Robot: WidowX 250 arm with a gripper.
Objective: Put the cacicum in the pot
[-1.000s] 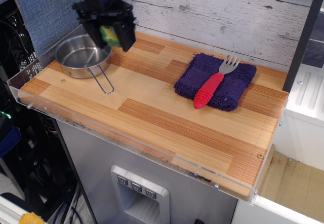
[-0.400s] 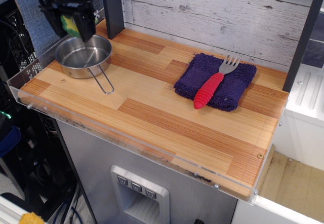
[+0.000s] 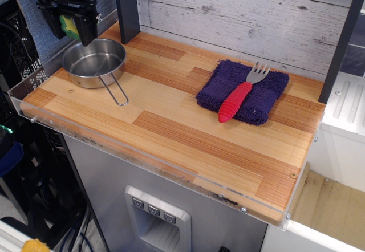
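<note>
My black gripper (image 3: 71,28) hangs at the upper left, above the far left rim of the pot. It is shut on the cacicum (image 3: 70,25), a small green pepper half with a pale yellow face that shows between the fingers. The pot (image 3: 94,63) is a shallow round steel pan with a wire loop handle pointing toward the front. It stands on the left end of the wooden board and holds nothing. The cacicum is in the air, above and slightly behind-left of the pot.
A dark blue cloth (image 3: 244,90) lies right of centre with a red-handled fork (image 3: 239,95) on it. A dark post (image 3: 126,8) stands behind the pot. A clear plastic lip (image 3: 142,155) runs along the board's edges. A grey plank wall backs the board.
The gripper with the cacicum has moved left, from the pot's right rim to beyond its far left rim. The pot, cloth and fork have not moved.
</note>
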